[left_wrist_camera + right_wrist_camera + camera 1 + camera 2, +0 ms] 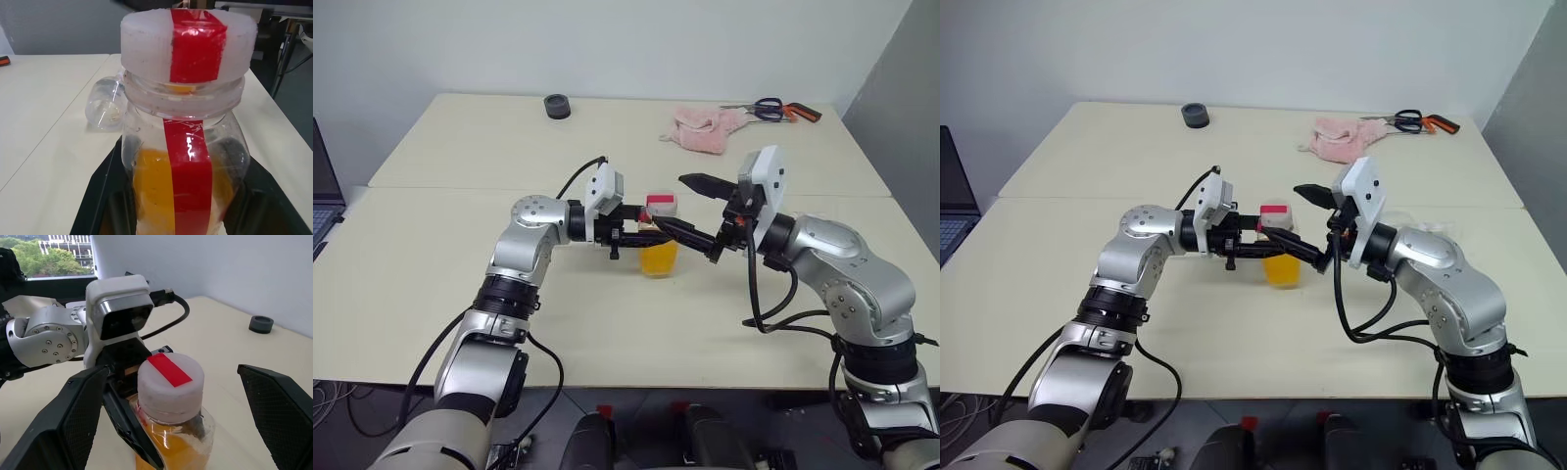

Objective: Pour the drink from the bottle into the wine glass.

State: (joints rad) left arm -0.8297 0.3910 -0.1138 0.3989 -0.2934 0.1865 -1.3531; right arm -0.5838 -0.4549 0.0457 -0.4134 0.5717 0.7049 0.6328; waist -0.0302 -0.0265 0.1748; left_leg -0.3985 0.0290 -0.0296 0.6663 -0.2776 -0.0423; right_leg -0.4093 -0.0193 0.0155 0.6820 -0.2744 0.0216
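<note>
Left gripper (pixel 641 235) clamped the light, probably slippery plastic bottle (pixel 659 245) at its shoulder, while the right gripper (pixel 690 206), jaws spread wide, flanked the cap (pixel 170 386), best pinched at its rim

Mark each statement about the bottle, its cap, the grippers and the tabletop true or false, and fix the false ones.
1. The left gripper is shut on the small clear plastic bottle of orange drink. True.
2. The right gripper has its jaws shut. False: they stand wide open either side of the cap.
3. The white cap with a red strip is off. False: it is on.
4. A pink cloth lies on the far table. True.
</note>
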